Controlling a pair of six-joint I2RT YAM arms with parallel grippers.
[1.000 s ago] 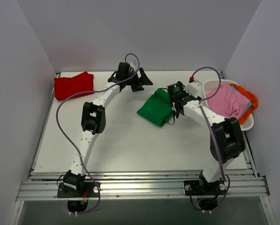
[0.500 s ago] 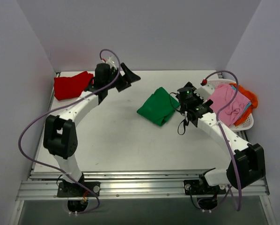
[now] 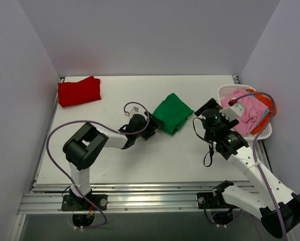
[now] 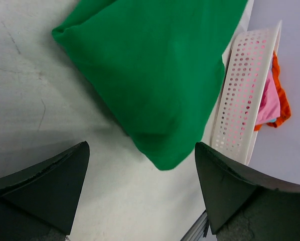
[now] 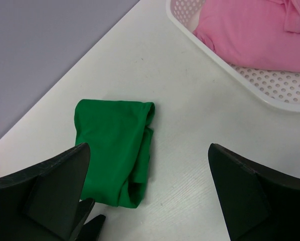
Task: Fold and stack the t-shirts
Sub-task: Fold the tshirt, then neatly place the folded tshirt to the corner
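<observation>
A folded bright green t-shirt (image 3: 171,114) lies flat mid-table; it also shows in the left wrist view (image 4: 160,75) and the right wrist view (image 5: 112,150). A folded red t-shirt (image 3: 79,91) lies at the far left corner. My left gripper (image 3: 151,125) is open and empty, low over the table just left of the green shirt's near edge (image 4: 142,186). My right gripper (image 3: 200,116) is open and empty, raised to the right of the green shirt (image 5: 150,196). A pink t-shirt (image 3: 243,108) lies in the basket over orange (image 3: 266,103) and blue fabric.
The white lattice basket (image 3: 263,131) stands at the table's right edge, also seen in the left wrist view (image 4: 243,100) and the right wrist view (image 5: 270,85). Grey walls close in the left, back and right sides. An aluminium rail runs along the near edge.
My left arm swung from the far left near the red shirt down to the green shirt's left side. My right arm pulled back rightward and nearer, away from the green shirt.
</observation>
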